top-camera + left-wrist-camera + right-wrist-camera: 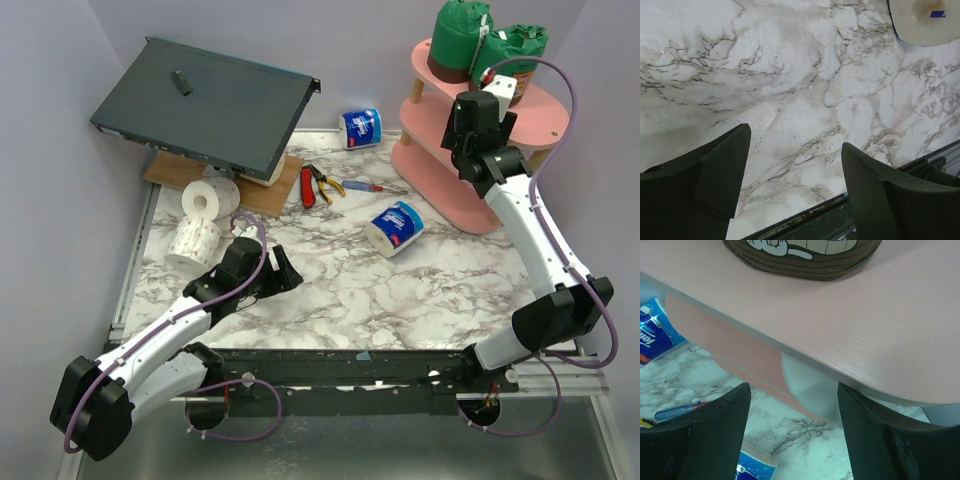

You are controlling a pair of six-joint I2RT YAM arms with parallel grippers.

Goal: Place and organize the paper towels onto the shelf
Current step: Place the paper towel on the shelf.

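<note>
The pink shelf [440,190] stands at the right back. Two green-wrapped paper towels [458,38] [520,45] sit on its upper boards. My right gripper [478,110] [793,386] hangs open and empty at a board's edge [850,340], just short of a brown-banded roll [800,257]. Two blue-and-white rolls [361,128] [396,228] and two bare white rolls [212,197] [194,240] lie on the marble table. My left gripper [285,270] [796,137] is open over bare marble near the front edge, with a roll's end [927,20] ahead of it.
A dark grey metal box [205,105] leans on a wooden board [270,190] at the back left. Yellow-and-black-handled pliers [312,185] and a blue screwdriver [365,187] [675,411] lie mid-table. Under the shelf board shows a pale round shape [810,385]. Walls close in the left, back and right.
</note>
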